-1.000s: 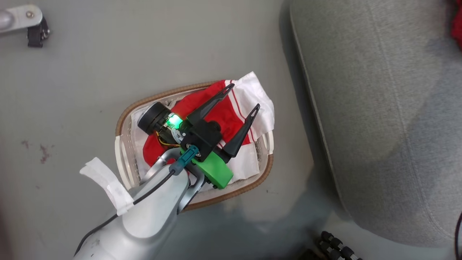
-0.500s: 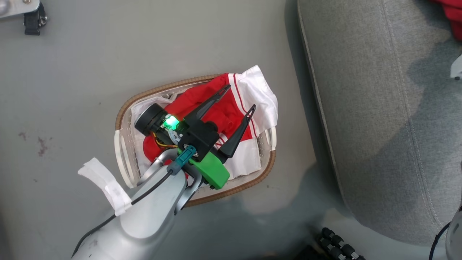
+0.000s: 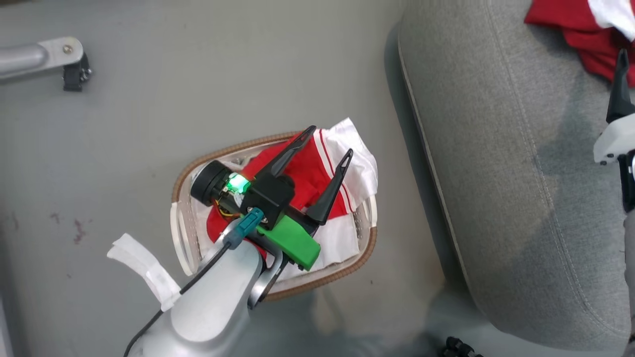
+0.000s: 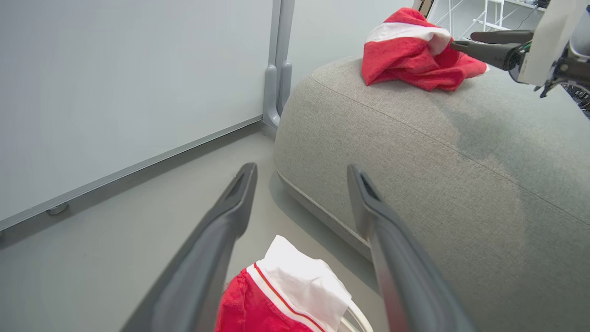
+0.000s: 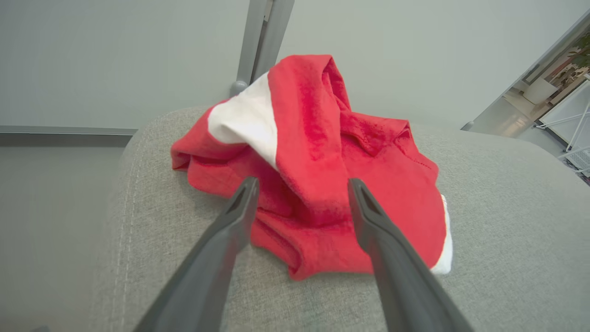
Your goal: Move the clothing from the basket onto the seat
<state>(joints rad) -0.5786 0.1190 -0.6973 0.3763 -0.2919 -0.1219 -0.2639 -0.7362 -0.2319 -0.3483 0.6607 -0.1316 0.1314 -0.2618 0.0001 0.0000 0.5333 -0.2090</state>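
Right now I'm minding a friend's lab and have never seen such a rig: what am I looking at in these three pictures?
It is a wheeled robot with two arms, each ending in two long dark fingers. One picture looks down from its head; the other two look along each wrist. A basket holds a red garment; the left fingers hover open above it, holding nothing. Beside it is a grey seat, where another red garment lies; the right fingers stand open at it, holding nothing.
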